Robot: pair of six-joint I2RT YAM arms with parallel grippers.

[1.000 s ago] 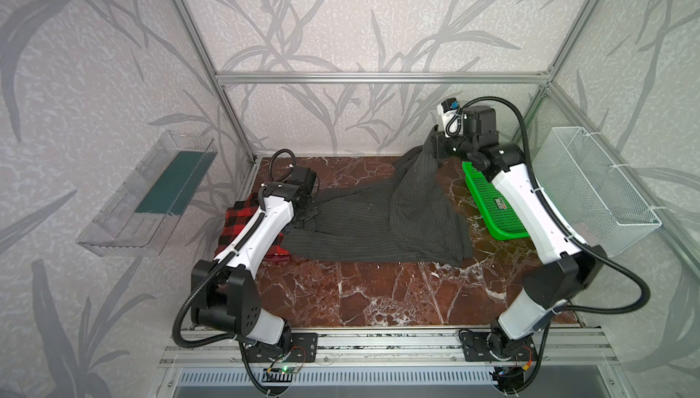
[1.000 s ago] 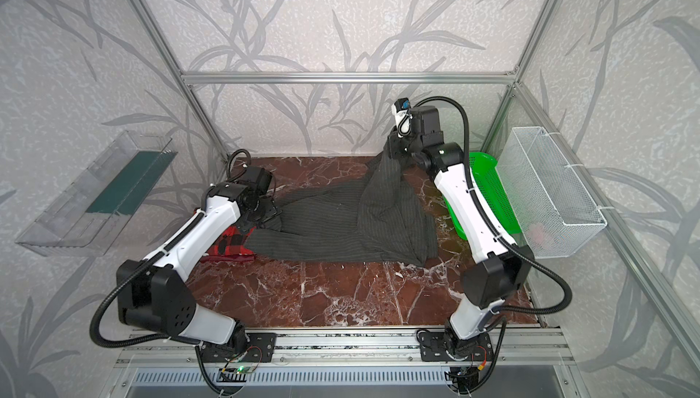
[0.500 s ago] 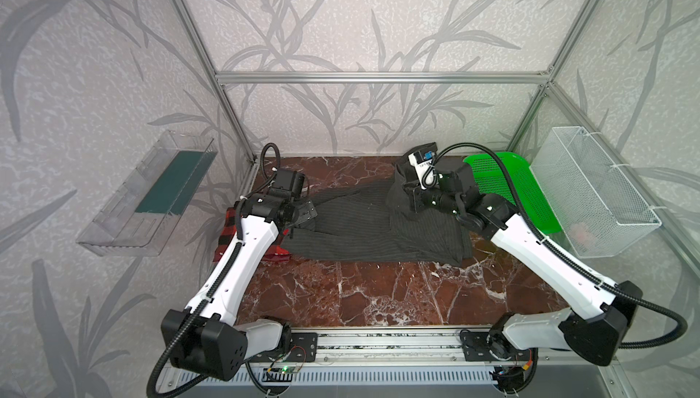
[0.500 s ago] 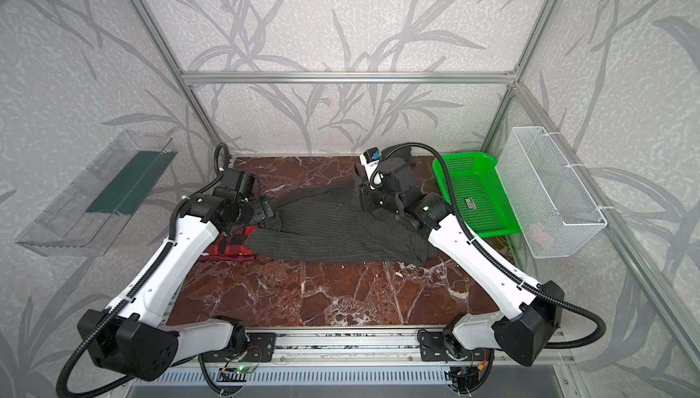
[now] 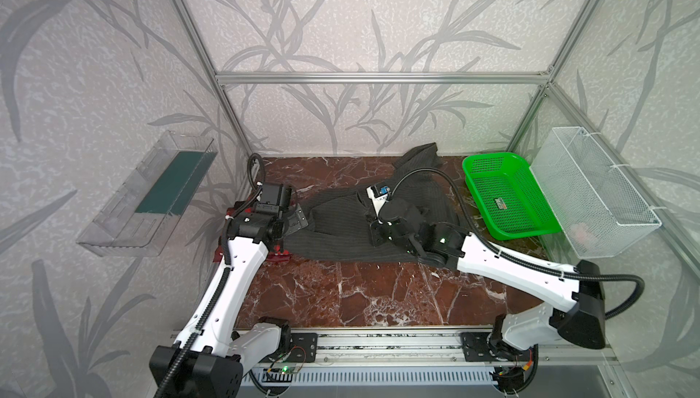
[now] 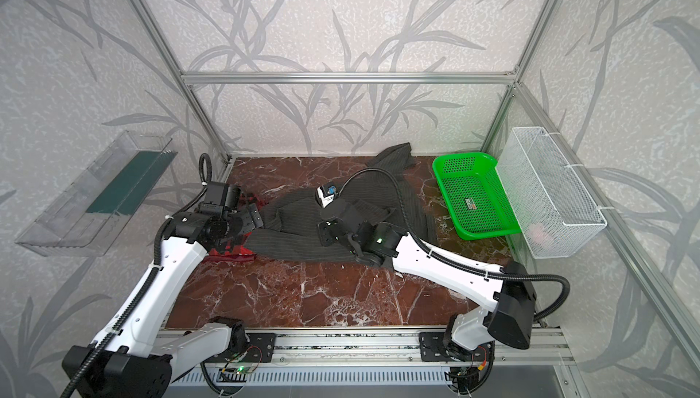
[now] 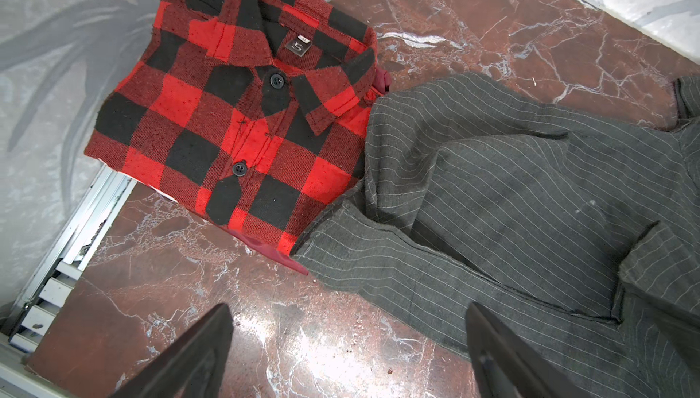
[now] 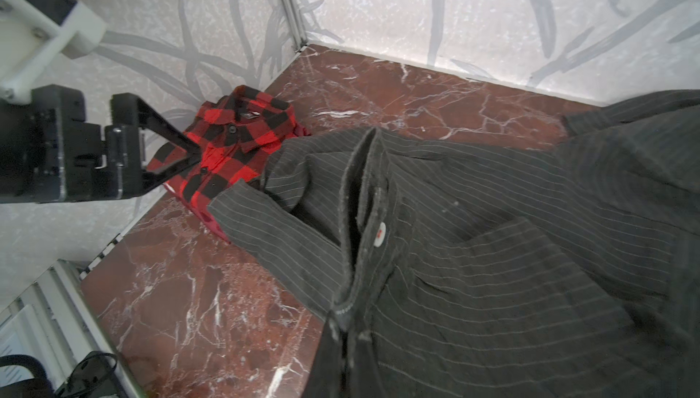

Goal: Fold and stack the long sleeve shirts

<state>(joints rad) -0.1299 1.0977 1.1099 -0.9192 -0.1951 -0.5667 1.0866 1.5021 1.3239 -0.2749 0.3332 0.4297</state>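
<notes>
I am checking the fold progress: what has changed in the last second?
The right gripper, shut on the charcoal shirt, came down from high at the back to its middle, laying the lifted cloth down. The left gripper, open, stayed beside the shirt's left edge; the plaid shirt stayed folded.

marble tabletop (image 5: 341, 293) | on it: plaid shirt (image 7: 235, 130), pinstripe shirt (image 5: 333, 240) (seemingly overlapping), green basket (image 5: 492, 155)

The plaid shirt (image 7: 227, 119) is red-and-black buffalo check, the pinstriped shirt (image 7: 511, 195) charcoal with thin pale lines, the table (image 5: 360, 293) white-veined red-brown marble, the basket (image 5: 492, 156) green.
</notes>
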